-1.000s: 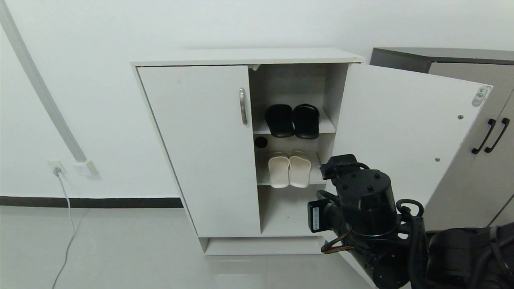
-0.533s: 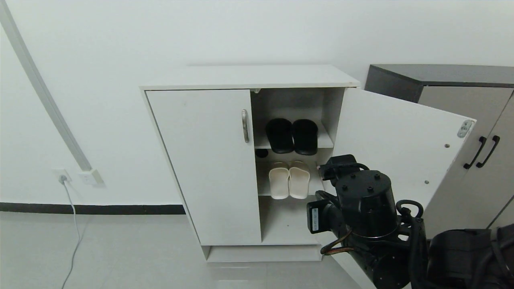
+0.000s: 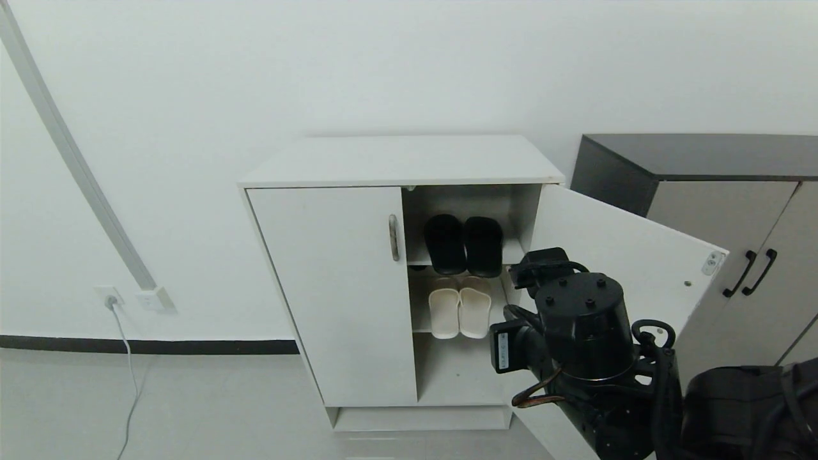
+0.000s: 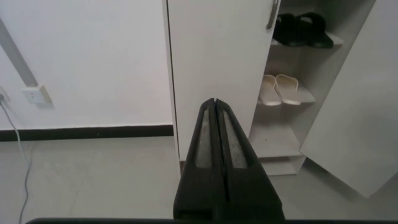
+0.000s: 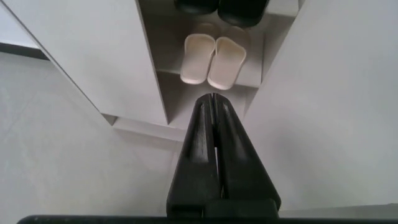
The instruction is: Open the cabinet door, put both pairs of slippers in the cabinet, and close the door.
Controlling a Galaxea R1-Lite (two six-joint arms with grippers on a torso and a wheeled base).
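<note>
Head view: cabinet with its right door standing open toward 4 o'clock. Both pairs already lie inside, black slippers at 12 o'clock of white slippers, with long axes running 12 to 6. The right arm stands in front of the door, whose panel is at its 1 o'clock. Right end effector is clenched on nothing, and left end effector is likewise clenched and empty. Closing probably falls to the nearer right arm. The door's outer face is turned away, and its lower edge is hidden behind the arm
</note>
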